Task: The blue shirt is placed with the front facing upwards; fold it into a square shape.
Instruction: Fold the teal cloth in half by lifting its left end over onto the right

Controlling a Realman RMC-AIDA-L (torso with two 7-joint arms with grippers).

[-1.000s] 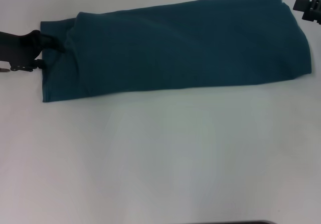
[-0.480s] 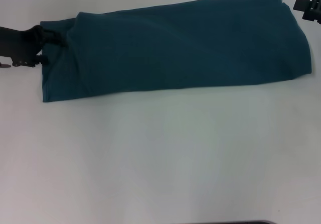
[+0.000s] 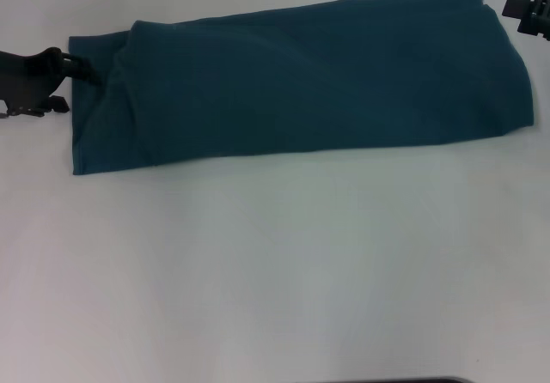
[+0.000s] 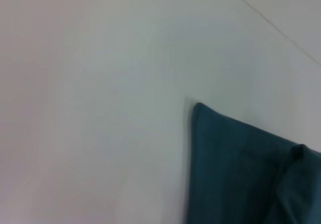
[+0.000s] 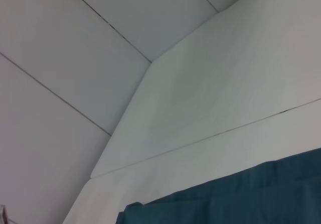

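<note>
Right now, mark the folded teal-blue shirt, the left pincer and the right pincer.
Folded teal-blue cotton shirt [image 3: 318,82], head view, middle of the cloth.
Black left pincer [image 3: 76,67], head view, tips at the shirt's left edge.
Black right pincer [image 3: 526,14], head view, visible body beyond the shirt's far right corner.

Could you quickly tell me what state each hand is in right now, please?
Left hand: at the left end of the blue shirt; open or shut cannot be told.
Right hand: by the shirt's far right corner; cannot be told.

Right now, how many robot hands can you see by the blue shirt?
2. The left gripper is at the blue shirt's left end; the right gripper sits off its far right corner, partly cut off by the picture edge.
</note>
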